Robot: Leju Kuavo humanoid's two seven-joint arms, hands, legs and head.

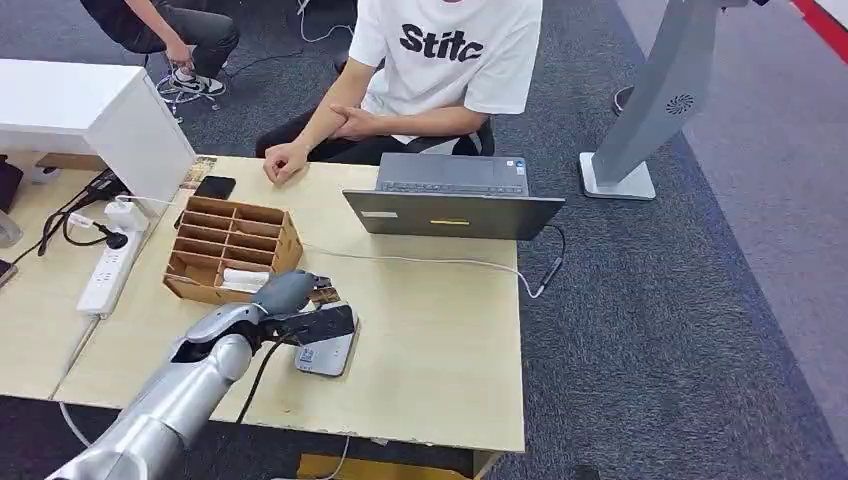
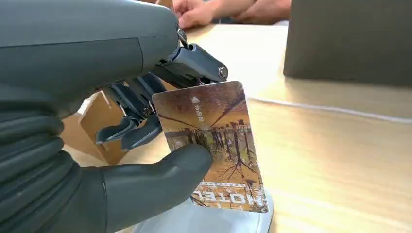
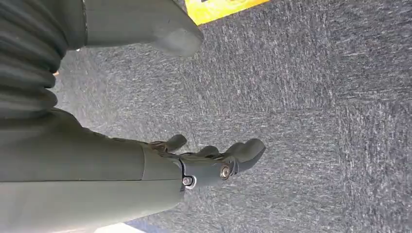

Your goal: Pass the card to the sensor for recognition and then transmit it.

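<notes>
Light wooden table (image 1: 440,340) takes most of the head view, dark grey carpet (image 1: 680,330) around it. A person in a white printed T-shirt (image 1: 440,60) sits at the far edge, one hand resting on the tabletop. White cabinet (image 1: 95,115) at the far left. Grey floor stand (image 1: 650,110) on the carpet, off to the right of the table. Open grey laptop (image 1: 455,195) in front of the person, its cable (image 1: 440,262) trailing across the table to the right edge. Wooden compartment organizer (image 1: 232,250) left of centre, white power strip (image 1: 108,270) further left, black phone (image 1: 214,187) just behind the organizer.

Left arm comes in from below; left hand (image 1: 290,300) is over the near-centre of the table, just right of the organizer. It pinches the card (image 2: 214,145) between thumb and darker fingers (image 2: 131,128) (thumb pressed on the printed face, other fingers curled behind). Card is upright, brown tree picture, its lower edge at the grey sensor pad (image 1: 328,352), directly over it; touching or not, cannot tell.

Right hand (image 3: 204,162) hangs over the carpet, holding nothing, fingers loosely apart and slightly bent.
</notes>
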